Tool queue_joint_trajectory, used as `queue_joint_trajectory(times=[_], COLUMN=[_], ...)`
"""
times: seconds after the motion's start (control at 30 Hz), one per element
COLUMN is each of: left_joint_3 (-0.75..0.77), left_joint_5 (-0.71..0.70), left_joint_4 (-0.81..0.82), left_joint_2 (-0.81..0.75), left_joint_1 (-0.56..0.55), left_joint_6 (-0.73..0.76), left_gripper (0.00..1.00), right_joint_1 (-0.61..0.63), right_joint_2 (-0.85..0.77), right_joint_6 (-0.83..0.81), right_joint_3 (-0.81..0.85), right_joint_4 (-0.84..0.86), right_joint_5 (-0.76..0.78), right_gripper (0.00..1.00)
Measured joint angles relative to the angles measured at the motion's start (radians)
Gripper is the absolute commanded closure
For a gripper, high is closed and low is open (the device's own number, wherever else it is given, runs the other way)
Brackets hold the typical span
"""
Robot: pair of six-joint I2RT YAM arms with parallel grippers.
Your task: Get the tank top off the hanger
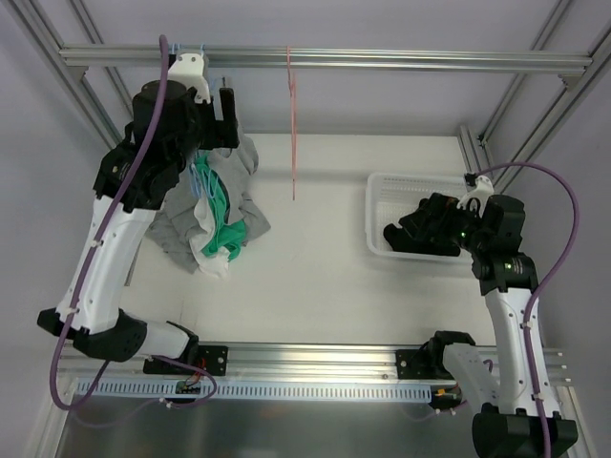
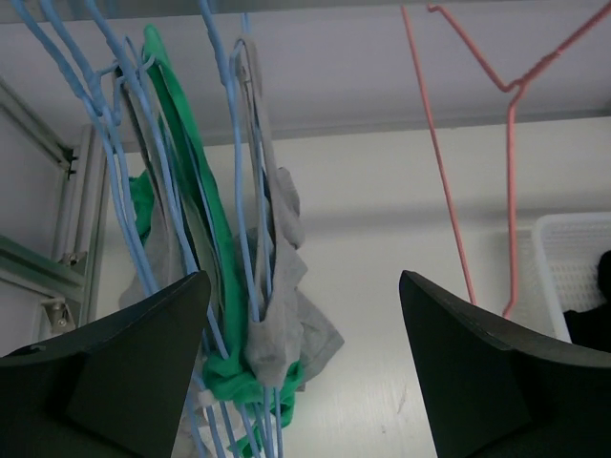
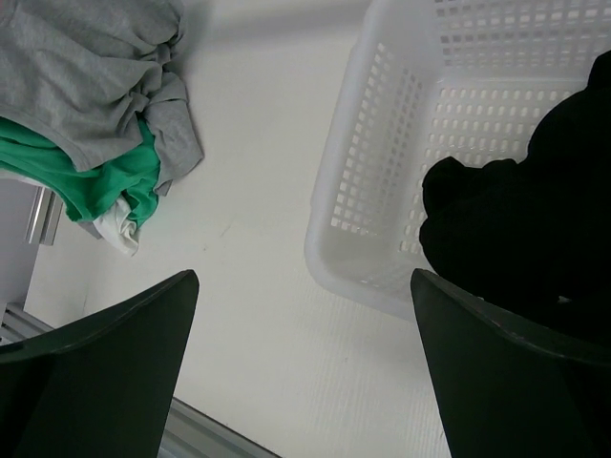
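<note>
Several blue hangers (image 2: 234, 191) hang from the top rail (image 1: 382, 59) at the far left, carrying a grey tank top (image 2: 272, 315), a green one (image 2: 181, 143) and a white one (image 1: 215, 267). The garments bunch down onto the table (image 1: 239, 167). My left gripper (image 2: 304, 281) is open and empty, raised just under the rail beside the hangers (image 1: 226, 103), with the grey top and blue wires by its left finger. My right gripper (image 3: 304, 281) is open and empty, hovering at the near left corner of the white basket (image 3: 382, 143).
An empty pink hanger (image 1: 292, 124) hangs from the rail right of the blue ones and also shows in the left wrist view (image 2: 449, 191). The white basket (image 1: 377, 191) at the right holds a black garment (image 3: 516, 229). Aluminium frame posts stand at the sides.
</note>
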Motion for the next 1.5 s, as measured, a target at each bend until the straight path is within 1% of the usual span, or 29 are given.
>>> queue_joint_trajectory(times=[0.03, 0.07, 0.13, 0.17, 0.37, 0.4, 0.47, 0.53, 0.6, 0.63, 0.7, 0.73, 0.8, 0.87, 0.9, 1.07, 1.27, 1.5], left_joint_3=[0.014, 0.025, 0.039, 0.045, 0.064, 0.064, 0.064, 0.064, 0.064, 0.064, 0.064, 0.064, 0.064, 0.064, 0.064, 0.064, 0.064, 0.073], left_joint_5=[-0.009, -0.013, -0.014, -0.012, 0.006, 0.008, 0.011, 0.015, 0.020, 0.027, 0.043, 0.046, 0.052, 0.056, 0.060, 0.064, 0.075, 0.098], left_joint_4=[0.000, -0.002, -0.003, -0.006, -0.010, -0.010, -0.010, -0.010, -0.009, -0.010, -0.010, -0.010, -0.010, -0.010, -0.010, -0.009, -0.010, -0.012], left_joint_2=[0.030, 0.053, 0.087, 0.101, 0.140, 0.143, 0.153, 0.167, 0.182, 0.192, 0.211, 0.220, 0.234, 0.245, 0.248, 0.250, 0.243, 0.191], left_joint_1=[0.010, 0.018, 0.032, 0.039, 0.092, 0.098, 0.107, 0.110, 0.110, 0.110, 0.115, 0.116, 0.117, 0.117, 0.117, 0.117, 0.122, 0.123], left_joint_6=[0.012, 0.018, 0.031, 0.037, 0.043, 0.043, 0.044, 0.047, 0.049, 0.049, 0.050, 0.051, 0.052, 0.054, 0.055, 0.053, 0.048, 0.012], left_gripper=[0.21, 0.26, 0.27, 0.31, 0.34, 0.37, 0.39, 0.46, 0.49, 0.56, 0.61, 0.67, 0.70, 0.77, 0.78, 1.00, 1.00, 1.00], right_joint_1=[0.001, 0.002, 0.003, 0.003, 0.017, 0.019, 0.023, 0.027, 0.028, 0.031, 0.042, 0.046, 0.051, 0.054, 0.055, 0.061, 0.064, 0.065], right_joint_2=[-0.005, -0.010, -0.018, -0.022, -0.046, -0.048, -0.052, -0.053, -0.053, -0.053, -0.053, -0.054, -0.057, -0.064, -0.069, -0.085, -0.096, -0.100], right_joint_6=[0.000, 0.000, 0.000, 0.000, 0.000, 0.000, -0.001, -0.001, -0.001, -0.002, -0.004, -0.006, -0.008, -0.009, -0.009, -0.011, -0.011, -0.010], right_joint_3=[-0.003, -0.005, -0.007, -0.007, -0.007, -0.007, -0.007, -0.007, -0.007, -0.007, -0.007, -0.007, -0.007, -0.007, -0.007, -0.007, -0.016, -0.024], right_joint_4=[0.000, 0.000, 0.000, 0.000, 0.000, 0.000, 0.000, 0.000, 0.000, 0.000, 0.000, 0.000, 0.000, 0.000, 0.000, 0.003, 0.024, 0.041], right_joint_5=[-0.007, -0.013, -0.024, -0.029, -0.050, -0.053, -0.058, -0.063, -0.066, -0.066, -0.068, -0.069, -0.069, -0.069, -0.069, -0.071, -0.076, -0.090], right_gripper=[0.00, 0.01, 0.01, 0.01, 0.01, 0.01, 0.01, 0.01, 0.01, 0.01, 0.01, 0.01, 0.01, 0.01, 0.01, 0.01, 0.01, 0.00])
